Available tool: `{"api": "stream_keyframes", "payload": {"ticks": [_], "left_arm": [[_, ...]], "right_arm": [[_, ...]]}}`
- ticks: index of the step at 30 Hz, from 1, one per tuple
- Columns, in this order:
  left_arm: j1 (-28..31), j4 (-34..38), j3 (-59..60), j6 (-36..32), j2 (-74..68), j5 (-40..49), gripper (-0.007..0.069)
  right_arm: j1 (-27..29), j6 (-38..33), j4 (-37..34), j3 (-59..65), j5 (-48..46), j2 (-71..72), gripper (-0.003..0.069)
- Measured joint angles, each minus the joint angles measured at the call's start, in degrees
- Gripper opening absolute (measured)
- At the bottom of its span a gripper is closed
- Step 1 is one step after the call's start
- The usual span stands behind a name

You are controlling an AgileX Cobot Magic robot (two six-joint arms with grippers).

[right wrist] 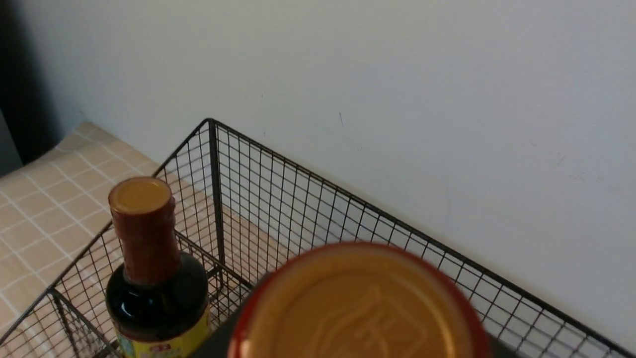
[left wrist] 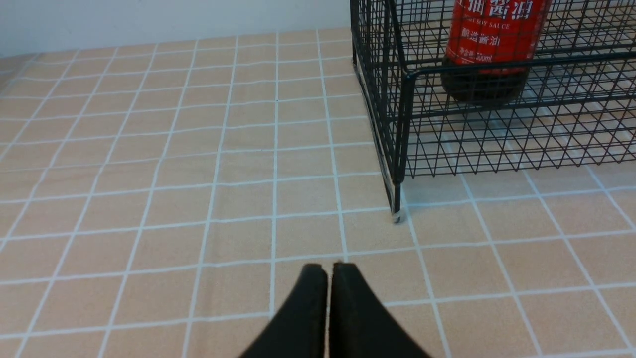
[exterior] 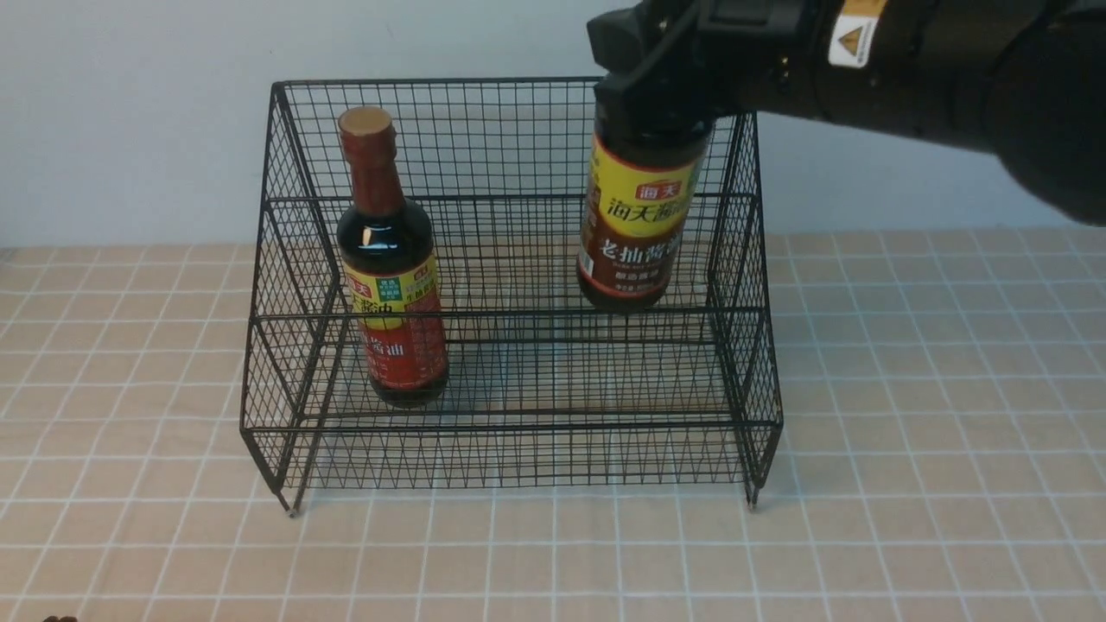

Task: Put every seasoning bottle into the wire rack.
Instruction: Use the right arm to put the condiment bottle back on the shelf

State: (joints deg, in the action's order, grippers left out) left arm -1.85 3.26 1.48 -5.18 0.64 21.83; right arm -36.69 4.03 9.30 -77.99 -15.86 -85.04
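1. Placement looks half done. The red-label bottle [exterior: 393,285] stands upright on the lower shelf of the wire rack [exterior: 518,449], left of centre in the front view, with no gripper near it.
2. The brown-label bottle [exterior: 639,225] is in the upper right part of the rack, its base at the front edge of the upper step. I cannot tell whether it rests on the wire or hangs just above it.
3. The right gripper [exterior: 661,95] sits at the top right of the front view and covers that bottle's neck. A hold from the side suits lowering a tall bottle past the rack's sloped side. Its fingers are clenched on the bottle. The right wrist view shows the tan cap [right wrist: 357,308] close beneath the camera.
4. The left gripper [left wrist: 328,271] hovers over the tabletop [left wrist: 124,174] near the rack's corner foot, at the lower centre of its wrist view. Its fingers [left wrist: 305,308] are pressed together on nothing; I judge it is parked there to stay out of the other arm's way.
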Motion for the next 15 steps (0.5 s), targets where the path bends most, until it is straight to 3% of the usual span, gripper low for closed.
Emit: {"api": "stream_keyframes", "payload": {"ticks": [15], "left_arm": [[0.0, 0.0, 0.0, 0.0, 0.0, 0.0, -0.0007]], "right_arm": [[0.05, -0.49, 2.53, -0.13, -2.02, -5.09, 0.0269]]}}
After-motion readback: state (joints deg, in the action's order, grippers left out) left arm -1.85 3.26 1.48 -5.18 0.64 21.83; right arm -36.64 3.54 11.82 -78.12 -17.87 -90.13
